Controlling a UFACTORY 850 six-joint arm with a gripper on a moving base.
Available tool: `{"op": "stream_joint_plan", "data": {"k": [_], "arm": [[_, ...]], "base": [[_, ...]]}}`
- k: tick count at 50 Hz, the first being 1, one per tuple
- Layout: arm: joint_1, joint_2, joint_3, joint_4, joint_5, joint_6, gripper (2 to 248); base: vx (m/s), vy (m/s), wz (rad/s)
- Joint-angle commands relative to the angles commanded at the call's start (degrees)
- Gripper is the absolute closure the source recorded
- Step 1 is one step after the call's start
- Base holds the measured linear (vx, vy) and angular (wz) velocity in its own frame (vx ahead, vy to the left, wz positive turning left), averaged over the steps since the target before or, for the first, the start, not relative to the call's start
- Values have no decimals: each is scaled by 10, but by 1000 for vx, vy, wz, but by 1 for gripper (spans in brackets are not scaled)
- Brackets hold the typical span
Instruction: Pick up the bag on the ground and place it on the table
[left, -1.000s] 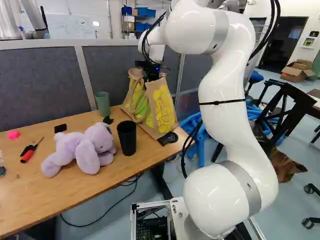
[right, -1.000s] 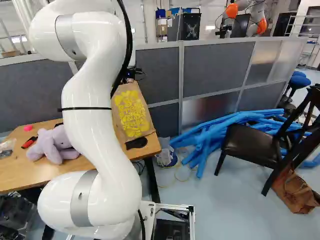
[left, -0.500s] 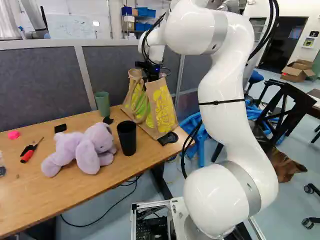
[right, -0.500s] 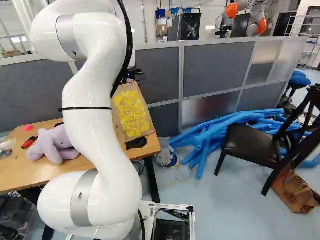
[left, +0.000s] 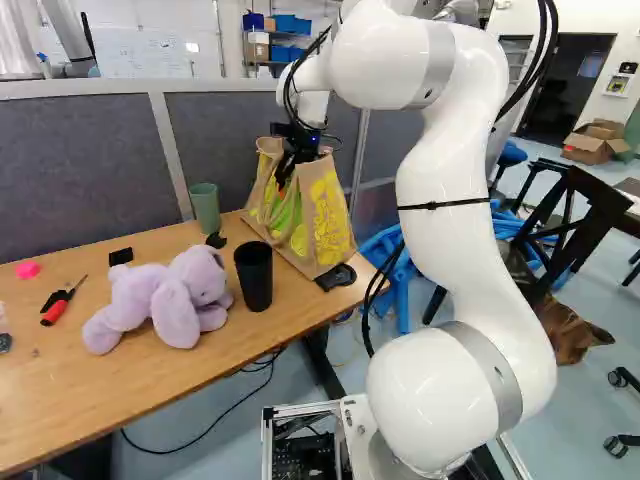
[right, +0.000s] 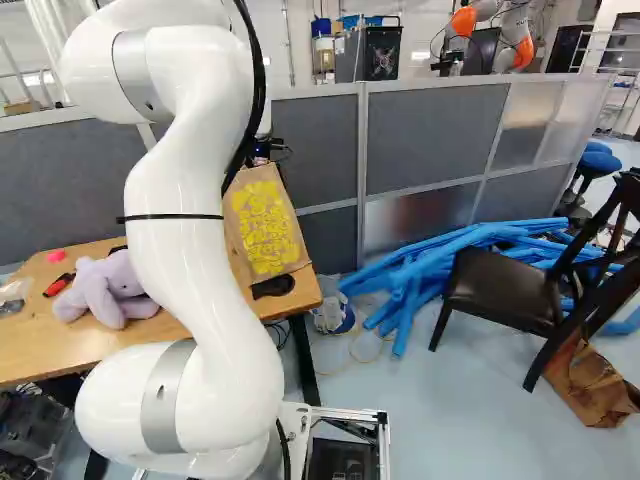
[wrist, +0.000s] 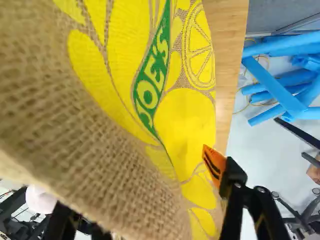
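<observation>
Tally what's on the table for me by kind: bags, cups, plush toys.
Bags: 1 (printed bag)
Cups: 2 (green cup, black cup)
Plush toys: 1 (purple plush toy)
Total: 4

And counting: 1 table (left: 150, 400)! Spotting 2 bags, 1 patterned bag (left: 328, 220) standing on the table, 1 brown bag (right: 590, 385) down on the floor right of it. Getting 2 cups on the table, 1 green cup (left: 204, 208), 1 black cup (left: 254, 278). Adding 1 plush toy (left: 178, 300), 1 red-and-black tool (left: 58, 306) and 1 pink thing (left: 27, 269), all on the table. Right of the table, making out at least 1 chair (right: 505, 300); blue tubes (right: 410, 280), too tangled to count!
</observation>
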Motion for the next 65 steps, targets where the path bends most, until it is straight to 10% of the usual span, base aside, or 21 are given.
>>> {"op": "stream_joint_plan", "data": {"k": [10, 65], "arm": [[0, 14, 2, 0, 0, 0, 3], [0, 96, 7, 0, 0, 0, 3]], "base": [[0, 0, 0], [0, 0, 0]]}}
